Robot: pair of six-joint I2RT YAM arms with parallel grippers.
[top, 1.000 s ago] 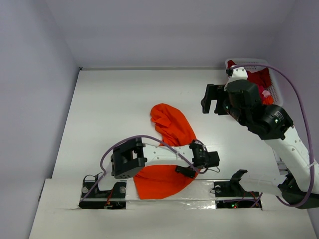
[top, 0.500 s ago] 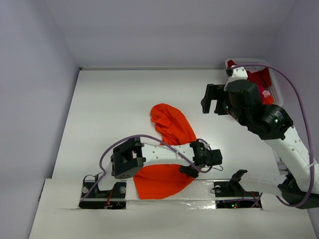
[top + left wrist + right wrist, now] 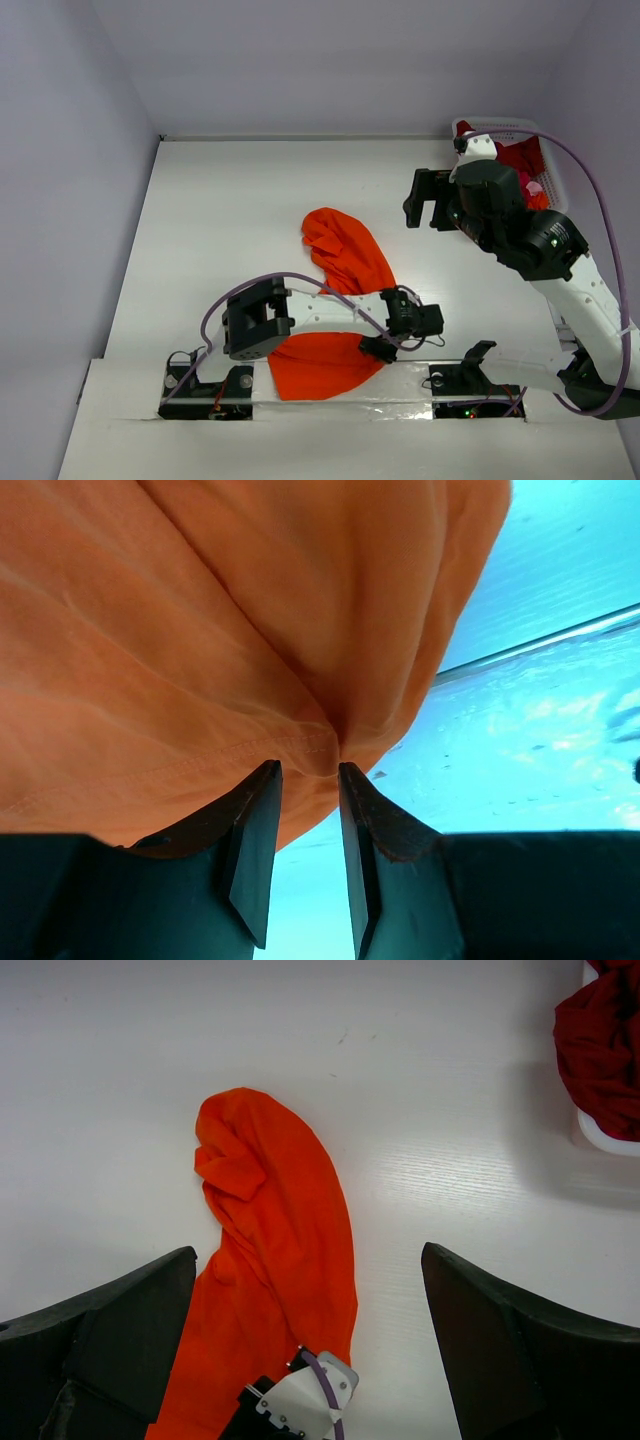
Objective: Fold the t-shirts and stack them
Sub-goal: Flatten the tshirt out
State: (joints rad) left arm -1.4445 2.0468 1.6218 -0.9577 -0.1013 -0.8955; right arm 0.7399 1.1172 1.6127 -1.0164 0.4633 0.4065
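The orange t-shirt [image 3: 340,255] lies crumpled in a long strip down the middle of the table, and it widens toward the near edge. My left gripper [image 3: 378,347] is low at the shirt's near right edge. In the left wrist view its jaws [image 3: 307,767] stand narrow, with the shirt's puckered hem [image 3: 200,630] at the tips, not yet pinched. My right gripper [image 3: 425,200] hangs high over the table, wide open and empty. Its wrist view looks down on the orange shirt [image 3: 280,1220]. The dark red t-shirt [image 3: 522,157] is bunched in the basket and also shows in the right wrist view [image 3: 605,1050].
The white lattice basket [image 3: 500,127] stands at the far right corner, and its rim shows in the right wrist view [image 3: 600,1135]. Walls enclose the table at the back and on both sides. The left arm [image 3: 320,308] lies across the shirt's near part.
My left gripper has shifted slightly right and toward the near edge at the shirt's hem, and its fingers have drawn together. The right arm has not moved.
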